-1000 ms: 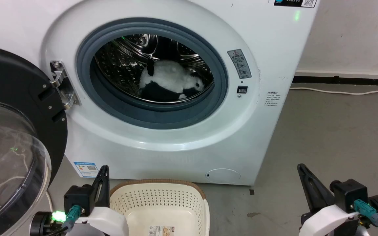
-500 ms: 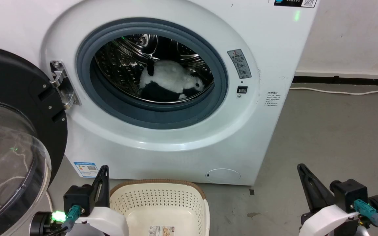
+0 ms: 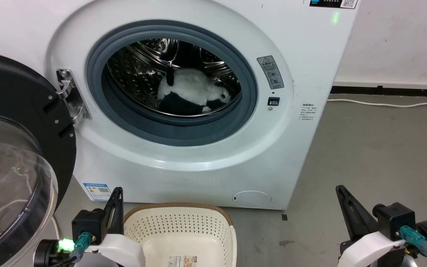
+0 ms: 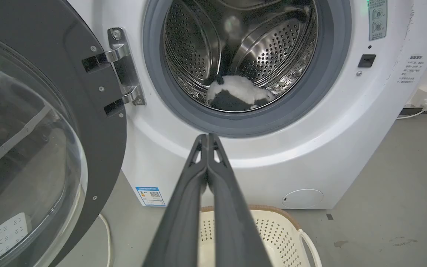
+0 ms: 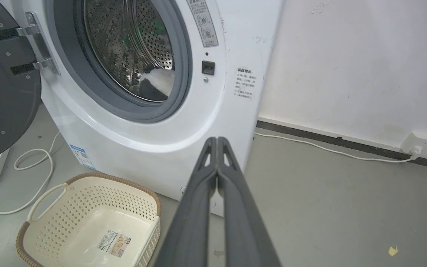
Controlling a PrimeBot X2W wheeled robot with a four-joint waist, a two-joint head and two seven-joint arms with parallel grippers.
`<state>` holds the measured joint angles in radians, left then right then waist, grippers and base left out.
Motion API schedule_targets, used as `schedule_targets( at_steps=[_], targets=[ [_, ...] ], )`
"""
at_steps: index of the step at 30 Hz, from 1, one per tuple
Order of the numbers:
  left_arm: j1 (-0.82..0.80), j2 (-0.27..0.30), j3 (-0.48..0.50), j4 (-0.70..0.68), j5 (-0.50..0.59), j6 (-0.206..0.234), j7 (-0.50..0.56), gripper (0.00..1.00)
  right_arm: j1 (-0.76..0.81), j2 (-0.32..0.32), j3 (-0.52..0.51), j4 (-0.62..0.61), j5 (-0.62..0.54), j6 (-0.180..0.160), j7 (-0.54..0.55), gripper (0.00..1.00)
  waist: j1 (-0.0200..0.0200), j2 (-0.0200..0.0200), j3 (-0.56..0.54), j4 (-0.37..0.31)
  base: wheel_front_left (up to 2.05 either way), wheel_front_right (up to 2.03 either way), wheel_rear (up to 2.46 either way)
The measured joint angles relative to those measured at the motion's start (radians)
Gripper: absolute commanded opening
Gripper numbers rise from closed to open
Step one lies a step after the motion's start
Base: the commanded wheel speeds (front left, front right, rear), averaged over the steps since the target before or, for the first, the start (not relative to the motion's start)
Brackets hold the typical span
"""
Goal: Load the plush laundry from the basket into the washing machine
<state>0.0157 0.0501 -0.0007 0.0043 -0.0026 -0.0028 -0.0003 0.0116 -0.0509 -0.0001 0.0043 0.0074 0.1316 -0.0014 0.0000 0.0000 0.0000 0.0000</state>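
Looks done: plush panda [image 3: 193,91] lies low in the washing machine [image 3: 198,174] drum near the grey seal [image 3: 184,128], basket [image 3: 178,205] empty, left gripper [image 4: 207,136] and right gripper [image 5: 217,139] each clenched on nothing; risk: closing the door [image 3: 13,89] could pinch the toy.

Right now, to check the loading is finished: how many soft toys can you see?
1. The panda toy lies in the drum of the washing machine. The basket holds no toy; parts of the drum are hidden.
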Motion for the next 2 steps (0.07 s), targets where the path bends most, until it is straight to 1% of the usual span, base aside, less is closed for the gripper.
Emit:
schedule_targets(
  at_steps=[2],
  targets=[
    [0.000,0.000,0.001,0.000,0.000,0.000,0.000,0.00,0.000,0.000,0.000,0.000,0.000,0.000,0.000,0.00,0.0000,0.0000,0.000,0.000,0.00,0.00,0.00]
  ],
)
